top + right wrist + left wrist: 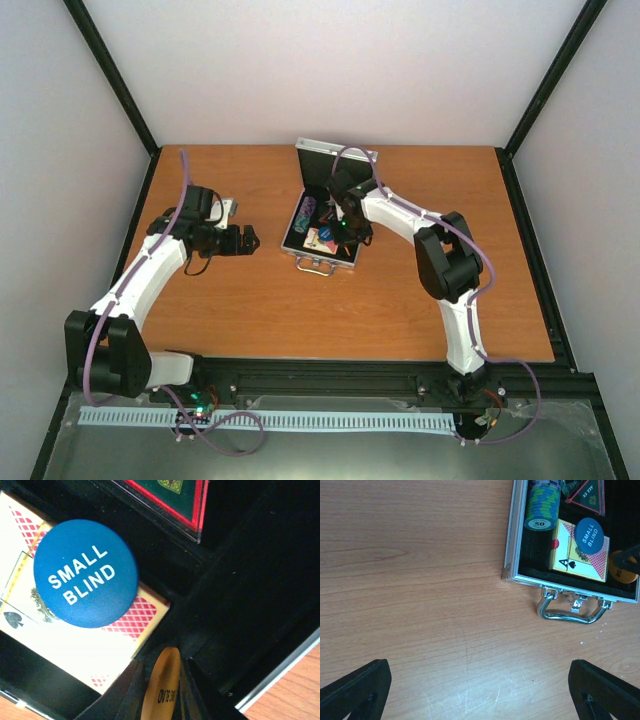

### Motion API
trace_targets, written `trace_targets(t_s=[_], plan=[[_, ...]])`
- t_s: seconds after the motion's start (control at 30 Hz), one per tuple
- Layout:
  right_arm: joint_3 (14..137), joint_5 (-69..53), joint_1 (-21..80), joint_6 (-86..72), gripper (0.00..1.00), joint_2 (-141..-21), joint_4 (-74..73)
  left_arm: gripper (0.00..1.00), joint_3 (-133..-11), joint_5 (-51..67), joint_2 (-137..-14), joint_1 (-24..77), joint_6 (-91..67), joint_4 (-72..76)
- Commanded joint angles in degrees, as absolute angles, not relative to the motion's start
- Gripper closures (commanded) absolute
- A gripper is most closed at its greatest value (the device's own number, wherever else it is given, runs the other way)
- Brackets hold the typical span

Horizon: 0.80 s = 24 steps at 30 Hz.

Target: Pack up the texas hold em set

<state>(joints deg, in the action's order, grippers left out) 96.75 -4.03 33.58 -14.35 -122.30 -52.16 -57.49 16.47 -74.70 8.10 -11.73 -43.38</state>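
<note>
Orange round button (159, 695) edge-on between closing right gripper (161, 666) fingers, inside silver case (509, 540) | left gripper (480, 695) spread wide over table (420, 580), just beside case | count: two round buttons, with blue SMALL BLIND button (589, 532) atop one card deck (570, 560); one triangular button (587, 495); one chip stack (542, 505)

You have the small silver aluminium case (292, 228) open near the far edge of the brown wooden table (220, 310), its metal handle (572, 614) facing the near edge. Inside, the stack of green-and-blue poker chips (542, 507) lies left. Right of it, the red-backed card deck (592, 564) carries the round blue small-blind button (589, 532). The red-edged triangular button (587, 495) lies behind the deck. The round orange button (160, 692) stands on edge at the right.
</note>
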Motion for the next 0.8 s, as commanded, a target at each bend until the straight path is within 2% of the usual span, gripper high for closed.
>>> trace_targets(t_s=[0.0, 0.13, 0.3, 0.6, 0.77], plan=[[98.14, -0.67, 33.18, -14.63, 0.80, -121.45, -54.31, 0.00, -59.07, 16.08, -74.60, 7.82, -11.07, -43.19], [98.19, 0.88, 33.22, -14.67, 0.92, -121.55, -54.60, 0.00, -59.10, 16.11, -74.77, 7.82, -11.16, -42.99], [99.91, 4.54, 33.21, -14.26, 0.97, -121.55, -55.98, 0.00, -59.39, 16.15, -74.94, 7.82, -11.16, -42.90], [102.08, 4.94, 33.22, -13.36, 0.97, -118.29, -56.22, 0.00, -59.56, 16.21, -75.14, 7.80, -11.33, -42.58], [110.46, 3.29, 33.22, -12.91, 0.97, -122.20, -56.78, 0.00, -59.41, 16.66, -75.37, 7.82, -11.38, -42.31]])
